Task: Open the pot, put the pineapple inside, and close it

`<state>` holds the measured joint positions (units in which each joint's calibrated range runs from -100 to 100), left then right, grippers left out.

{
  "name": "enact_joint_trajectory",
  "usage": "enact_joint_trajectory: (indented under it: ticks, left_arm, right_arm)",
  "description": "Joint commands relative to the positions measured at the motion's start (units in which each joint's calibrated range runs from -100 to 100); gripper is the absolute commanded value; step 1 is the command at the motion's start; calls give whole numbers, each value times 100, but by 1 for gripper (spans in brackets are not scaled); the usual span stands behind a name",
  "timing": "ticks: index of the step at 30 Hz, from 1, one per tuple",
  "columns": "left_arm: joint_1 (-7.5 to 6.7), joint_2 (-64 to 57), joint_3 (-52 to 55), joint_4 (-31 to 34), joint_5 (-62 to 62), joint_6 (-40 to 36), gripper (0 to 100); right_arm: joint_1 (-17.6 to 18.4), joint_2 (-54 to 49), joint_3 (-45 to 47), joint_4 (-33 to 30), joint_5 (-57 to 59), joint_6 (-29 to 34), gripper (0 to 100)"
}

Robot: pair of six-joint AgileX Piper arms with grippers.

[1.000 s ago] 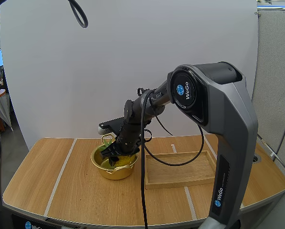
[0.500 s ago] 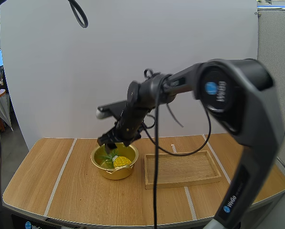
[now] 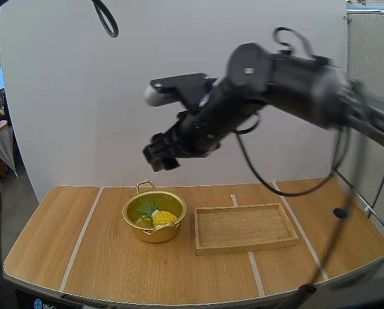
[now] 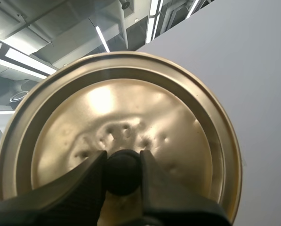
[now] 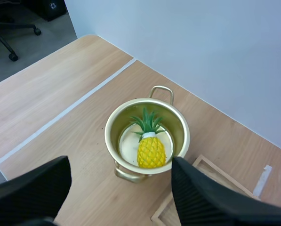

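The left claw (image 4: 123,160) is pinched on the black knob (image 4: 123,173) of the brass lid (image 4: 131,103), one finger on each side; the lid's upper face is turned towards the wrist camera and its underside is hidden. The right claw (image 3: 161,158) hangs high over the counter (image 3: 95,257), fingers spread and holding nothing; in its own wrist view the open pot (image 3: 146,232) lies straight below, between the two fingers.

The pineapple (image 3: 163,218) is already inside the pot, lying on the bottom with its yellow body against the wall on the wooden tray's (image 3: 243,245) side; its long axis runs roughly from one pot handle to the other, and its green crown points at the handle farther from the right claw's camera. It looks to sit below the rim, though how much room the crown leaves I cannot tell.

What remains, by my reading, is the closing, and that turns on where the lid is relative to the pot; no view shows the two together, so I cannot tell direction or distance. The right claw stands directly above the opening, so it probably has to clear away first.
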<state>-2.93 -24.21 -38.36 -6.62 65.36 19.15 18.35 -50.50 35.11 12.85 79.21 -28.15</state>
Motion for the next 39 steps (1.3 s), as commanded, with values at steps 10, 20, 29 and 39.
enact_joint_trajectory:
  ticks: [10, 20, 29, 39]
  left_arm:
    - [-15, 20, -47, 51, -230, -55, 0]
    - [-15, 20, -47, 51, -230, -55, 0]
    - [-15, 20, -47, 51, -230, -55, 0]
    - [-15, 20, -47, 51, -230, -55, 0]
  right_arm:
    - [9, -2901, 1430, -520, 1012, 345, 100]
    - [9, -3736, 2121, -901, 1690, 581, 100]
    - [9, -3736, 2421, -942, 1728, 807, 36]
    - [9, -3831, 2547, -1105, 1647, 912, 0]
